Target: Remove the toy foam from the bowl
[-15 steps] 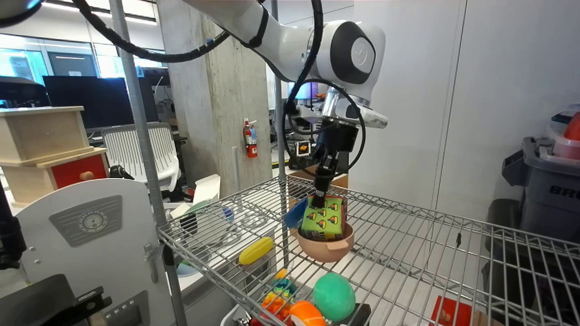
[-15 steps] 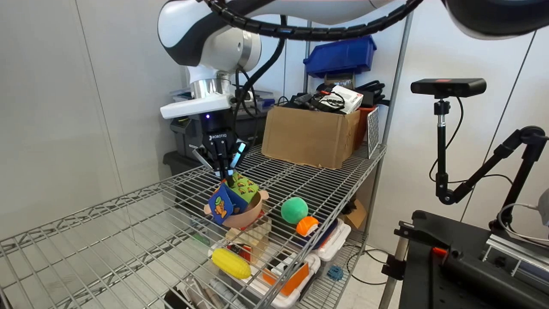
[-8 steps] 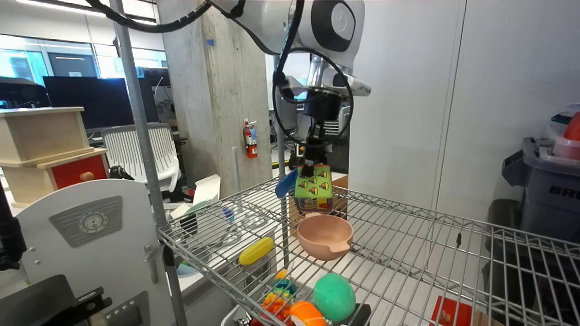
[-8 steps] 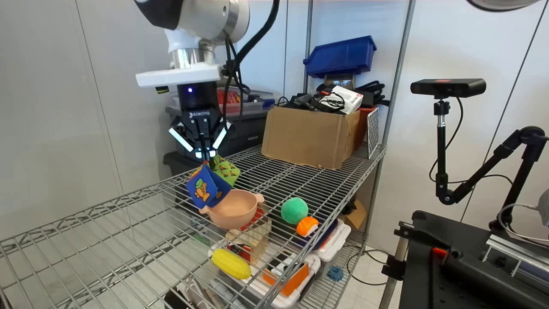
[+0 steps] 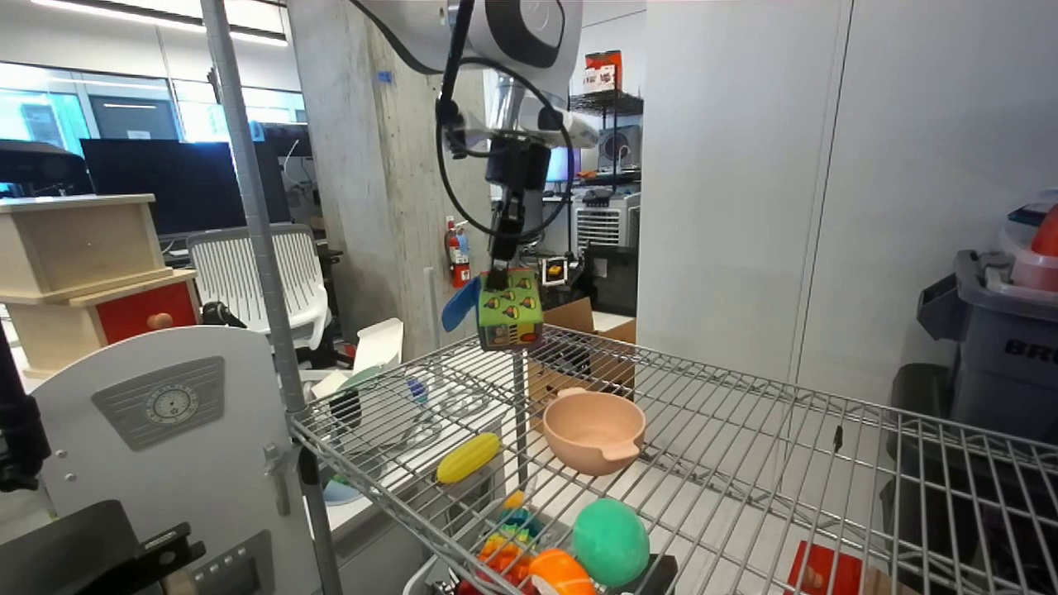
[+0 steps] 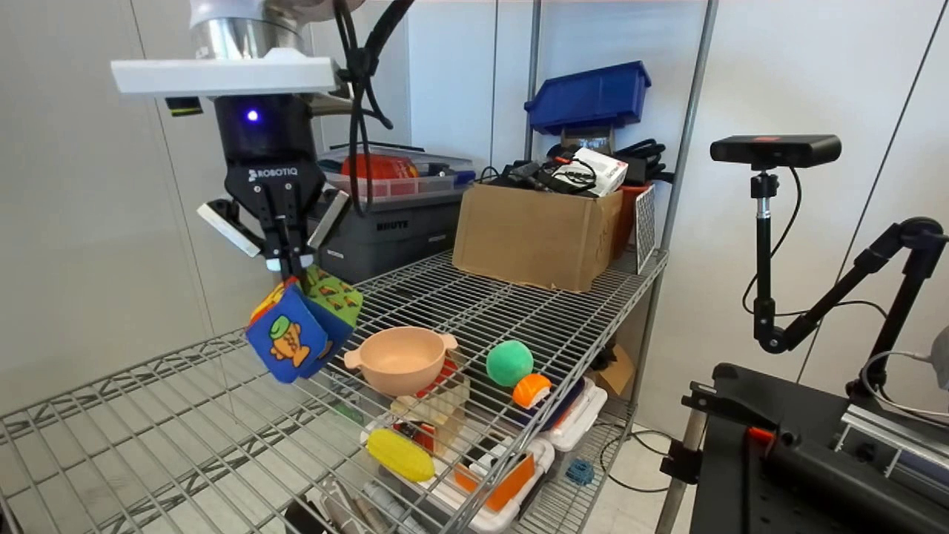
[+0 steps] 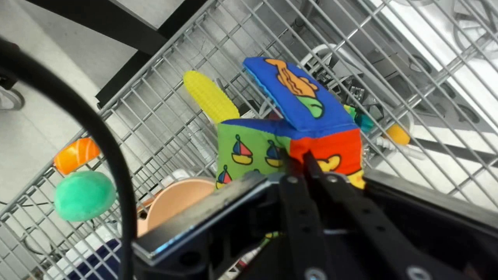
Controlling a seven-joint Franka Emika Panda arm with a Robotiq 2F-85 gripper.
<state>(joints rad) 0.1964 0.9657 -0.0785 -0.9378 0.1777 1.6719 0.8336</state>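
Observation:
The toy foam [image 5: 510,307] is a patterned soft cube with green, red and blue faces and a blue flap. It hangs in the air above the wire shelf, beside and above the bowl, apart from it. It also shows in an exterior view [image 6: 285,337] and in the wrist view [image 7: 327,144]. My gripper [image 6: 291,273] is shut on the cube's upper edge; its fingertips [image 7: 299,159] pinch the fabric where green meets red. The pinkish-tan bowl [image 5: 579,454] stands upright and empty on the shelf; it shows in both exterior views [image 6: 404,380] and partly in the wrist view [image 7: 179,200].
On the wire shelf [image 5: 397,504] lie a yellow oblong toy [image 6: 400,455], a green ball [image 6: 509,363] and an orange toy [image 6: 531,391]. A cardboard box [image 6: 523,237] stands at the shelf's end. Metal posts [image 5: 256,207] rise at the corners.
My gripper has lifted the toy foam up out of the bowl and carried it sideways, leftward in both exterior views. The bowl has stayed in place and now shows empty.

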